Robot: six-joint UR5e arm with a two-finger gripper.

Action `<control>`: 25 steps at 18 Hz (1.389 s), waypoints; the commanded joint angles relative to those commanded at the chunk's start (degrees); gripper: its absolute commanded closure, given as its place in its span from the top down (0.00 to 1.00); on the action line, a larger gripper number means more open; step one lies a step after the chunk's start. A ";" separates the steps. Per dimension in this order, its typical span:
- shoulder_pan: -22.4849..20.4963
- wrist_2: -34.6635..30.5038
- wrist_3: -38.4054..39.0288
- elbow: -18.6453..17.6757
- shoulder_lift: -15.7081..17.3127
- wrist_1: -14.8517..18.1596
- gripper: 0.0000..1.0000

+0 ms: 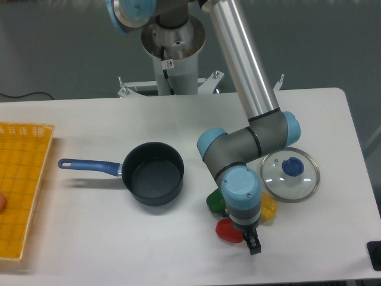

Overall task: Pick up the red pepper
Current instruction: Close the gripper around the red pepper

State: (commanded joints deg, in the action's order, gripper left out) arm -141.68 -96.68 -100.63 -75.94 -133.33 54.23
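Pincer (252,241): low over the counter (89,238), mostly hidden under the wrist; spread of jaws impossible to tell.
Red pepper (228,230): on the counter, touching the pincer's left side.
Green pepper (215,201): just behind the red.
Yellow pepper (269,207): right of the wrist.
Glass lid (290,174): beyond.
Pot (152,173): well left.

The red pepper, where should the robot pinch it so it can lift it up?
Probably across the round body of the red pepper, coming straight down from above. It lies low on the table, with the green pepper close behind it, so closing the fingers across its open sides looks safest. The gripper is at its right edge; its stem is hidden.
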 joint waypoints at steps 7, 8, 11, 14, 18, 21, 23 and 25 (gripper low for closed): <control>0.00 -0.18 0.00 0.09 0.00 0.00 0.70; 0.00 -0.18 0.00 0.09 0.00 0.00 0.69; 0.00 -0.18 0.09 0.09 0.00 0.00 0.61; 0.00 -0.18 0.53 0.00 0.00 0.00 0.52; 0.00 -0.35 1.05 -0.09 0.09 0.00 0.45; 0.09 -1.84 2.02 -0.09 0.00 0.00 0.44; 0.09 -1.93 2.02 -0.09 0.00 0.00 0.43; 0.09 -1.93 2.11 -0.09 0.00 0.00 0.43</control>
State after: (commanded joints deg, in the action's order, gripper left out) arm -141.59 -98.61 -98.53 -76.03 -133.33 54.23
